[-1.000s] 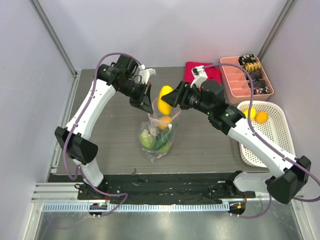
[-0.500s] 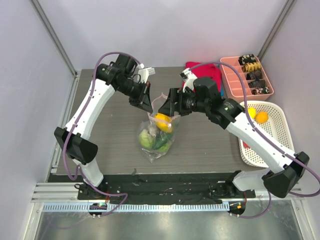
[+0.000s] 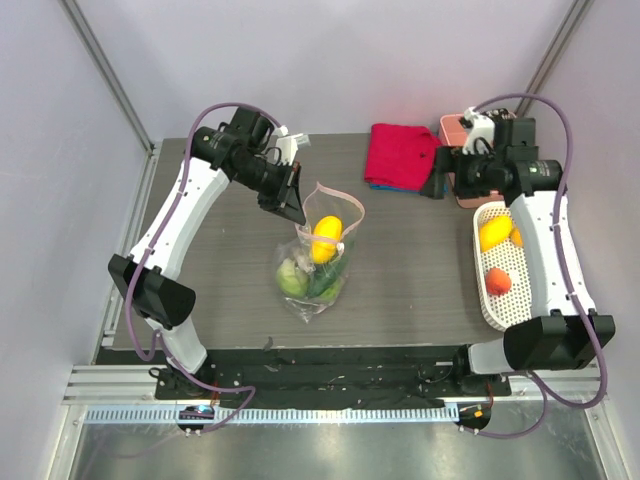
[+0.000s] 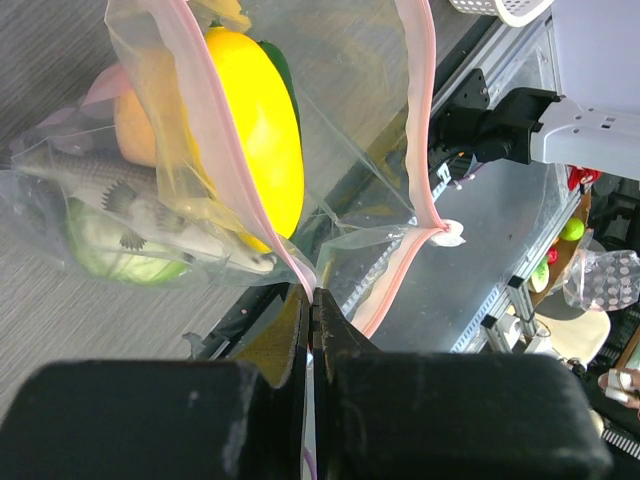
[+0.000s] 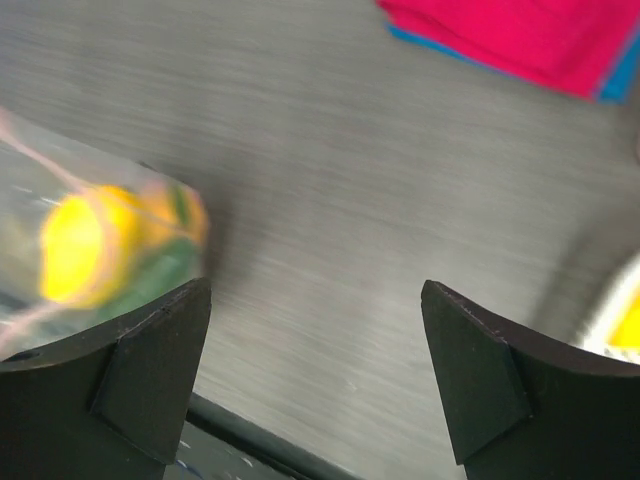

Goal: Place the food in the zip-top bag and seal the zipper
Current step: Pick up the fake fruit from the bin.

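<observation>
The clear zip-top bag point(image 3: 318, 262) stands at the table's middle with its pink zipper strip point(image 3: 335, 192) open in a loop. Inside lie a yellow lemon-like piece point(image 3: 326, 238), green pieces point(image 3: 293, 280) and a dark green one. My left gripper point(image 3: 291, 205) is shut on the zipper strip point(image 4: 300, 278) and holds the mouth up; the yellow piece point(image 4: 262, 130) shows through the plastic. My right gripper point(image 3: 436, 176) is open and empty, above the table next to the red cloth; its wrist view is blurred and shows the bag point(image 5: 90, 250) far left. More food, yellow-orange point(image 3: 495, 232) and red-orange point(image 3: 499, 281), lies in the white basket.
The white basket point(image 3: 540, 215) stands at the right edge. A pink tray point(image 3: 452, 130) with small items is at the back right. A folded red cloth point(image 3: 402, 155) lies at the back, seen also in the right wrist view point(image 5: 540, 35).
My right gripper let the yellow piece go into the bag, then swung back right to beside the red cloth. The left gripper has kept hold of the bag's mouth.
</observation>
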### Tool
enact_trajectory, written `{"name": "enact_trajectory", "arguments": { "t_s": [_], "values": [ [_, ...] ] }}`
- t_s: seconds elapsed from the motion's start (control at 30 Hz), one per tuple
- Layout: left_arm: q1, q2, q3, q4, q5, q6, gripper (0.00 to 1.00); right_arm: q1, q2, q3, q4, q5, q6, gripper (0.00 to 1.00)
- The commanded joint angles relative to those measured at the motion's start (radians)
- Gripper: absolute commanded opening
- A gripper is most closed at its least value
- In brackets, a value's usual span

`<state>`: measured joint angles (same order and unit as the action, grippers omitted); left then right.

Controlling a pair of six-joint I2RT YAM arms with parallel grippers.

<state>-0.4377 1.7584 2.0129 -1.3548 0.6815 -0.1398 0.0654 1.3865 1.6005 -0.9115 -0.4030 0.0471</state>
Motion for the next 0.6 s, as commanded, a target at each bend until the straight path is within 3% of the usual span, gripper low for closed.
{"name": "enact_trajectory", "arguments": {
  "t_s": [0.0,0.3,0.57],
  "values": [
    [0.007,-0.050,0.033,-0.049,0.027,0.017,0.00,-0.209,0.006,-0.048,-0.226,0.006,-0.309,0.91],
    [0.007,-0.042,0.038,-0.053,0.036,0.019,0.00,-0.600,0.132,-0.152,-0.332,0.064,-0.663,0.90],
    [0.007,-0.037,0.040,-0.056,0.043,0.016,0.00,-0.674,0.181,-0.279,-0.293,0.142,-0.699,0.84]
  ]
}}
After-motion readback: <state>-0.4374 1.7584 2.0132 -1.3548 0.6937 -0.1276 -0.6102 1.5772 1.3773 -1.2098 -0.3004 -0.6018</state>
